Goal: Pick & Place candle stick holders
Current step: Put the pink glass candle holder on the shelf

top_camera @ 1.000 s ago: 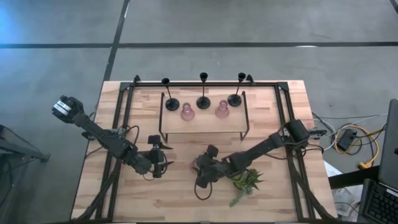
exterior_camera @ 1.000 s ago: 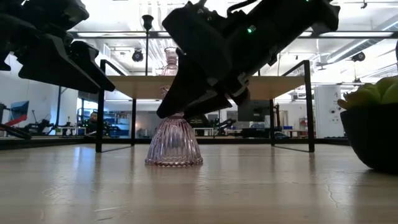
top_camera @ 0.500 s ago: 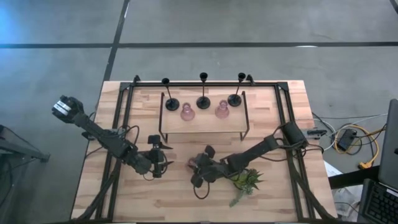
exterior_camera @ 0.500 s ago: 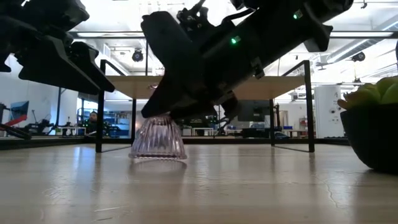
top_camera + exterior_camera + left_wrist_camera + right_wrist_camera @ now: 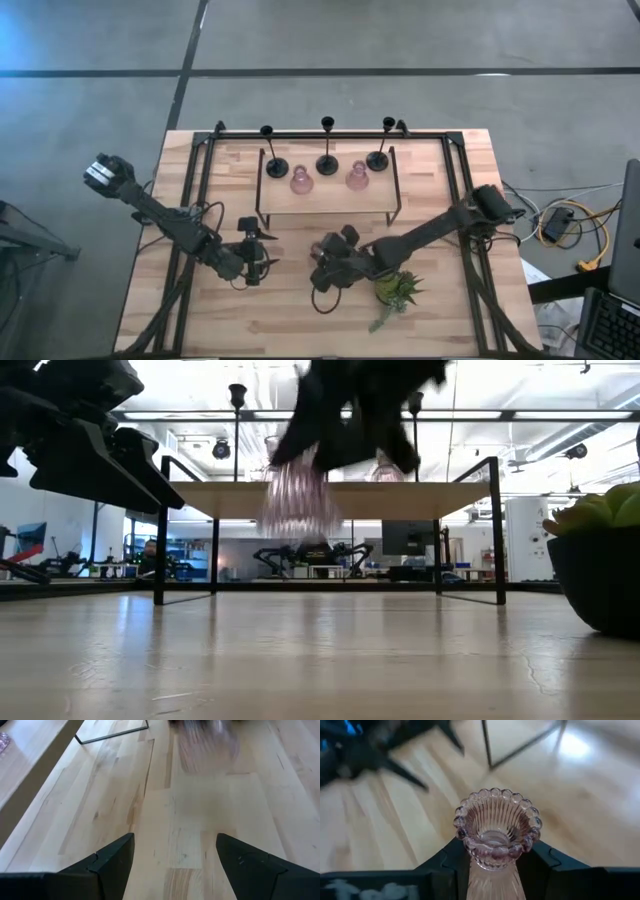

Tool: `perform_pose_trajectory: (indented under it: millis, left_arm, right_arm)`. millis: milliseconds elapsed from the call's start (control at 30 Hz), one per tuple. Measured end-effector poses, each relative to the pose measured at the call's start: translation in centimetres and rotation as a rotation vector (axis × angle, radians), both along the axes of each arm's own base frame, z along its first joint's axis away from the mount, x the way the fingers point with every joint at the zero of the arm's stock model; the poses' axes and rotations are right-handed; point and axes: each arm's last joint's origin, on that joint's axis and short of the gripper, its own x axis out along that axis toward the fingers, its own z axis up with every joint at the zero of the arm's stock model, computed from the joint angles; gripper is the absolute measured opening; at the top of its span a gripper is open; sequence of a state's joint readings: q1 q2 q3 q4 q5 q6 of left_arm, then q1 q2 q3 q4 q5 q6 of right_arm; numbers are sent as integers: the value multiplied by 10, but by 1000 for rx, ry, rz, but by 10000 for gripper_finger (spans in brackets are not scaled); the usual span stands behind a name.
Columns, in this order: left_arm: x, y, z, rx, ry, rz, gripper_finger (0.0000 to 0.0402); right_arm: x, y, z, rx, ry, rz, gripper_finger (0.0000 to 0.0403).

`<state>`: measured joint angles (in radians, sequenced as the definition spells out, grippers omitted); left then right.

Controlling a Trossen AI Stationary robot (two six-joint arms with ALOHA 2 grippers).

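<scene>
Three black stem holders (image 5: 327,160) and two pink glass holders (image 5: 301,181) stand by their bases on the wooden shelf (image 5: 325,203) at the table's far side. My right gripper (image 5: 322,262) is shut on a third pink glass holder (image 5: 496,827) in front of the shelf. That holder shows blurred in the low view (image 5: 295,495), well above the table. My left gripper (image 5: 175,837) is open and empty over bare wood, to the left of the right gripper (image 5: 260,255). My right gripper pinches the pink holder's neck (image 5: 490,870) between its two fingers (image 5: 447,865), just under the beaded cup top (image 5: 496,820). One finger stands on each side of the neck. The holder is upright and lifted clear of the table.
A green spiky potted plant (image 5: 395,290) stands close to the right arm on its near side; its pot shows at the right of the low view (image 5: 600,575). The shelf's black wire legs (image 5: 160,530) stand on the table. A black frame (image 5: 190,200) runs along the table's sides.
My right gripper, shut on the pink holder, has raised it. The holder now hangs upright, clear of the table at about shelf height, where a second ago its base stood on the wood.
</scene>
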<state>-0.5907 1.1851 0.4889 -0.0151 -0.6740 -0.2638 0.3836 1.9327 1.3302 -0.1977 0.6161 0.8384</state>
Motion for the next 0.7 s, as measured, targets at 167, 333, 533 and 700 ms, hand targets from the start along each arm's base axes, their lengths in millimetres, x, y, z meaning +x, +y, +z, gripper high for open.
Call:
perform_pose_trajectory:
  millis: [167,333,533,700]
  left_arm:
    - [0,0,0,0,1,2,284]
    - [0,0,0,-2,-2,3,284]
    - [1,0,1,0,-5,1,284]
    - [1,0,1,2,-4,3,284]
  right_arm:
    - [-9,-2,57,-82,-74,-63,118]
    - [-15,-11,81,-226,-99,-199,118]
    - [-12,-34,81,-292,-96,-315,118]
    - [-8,-53,76,-295,-75,-366,118]
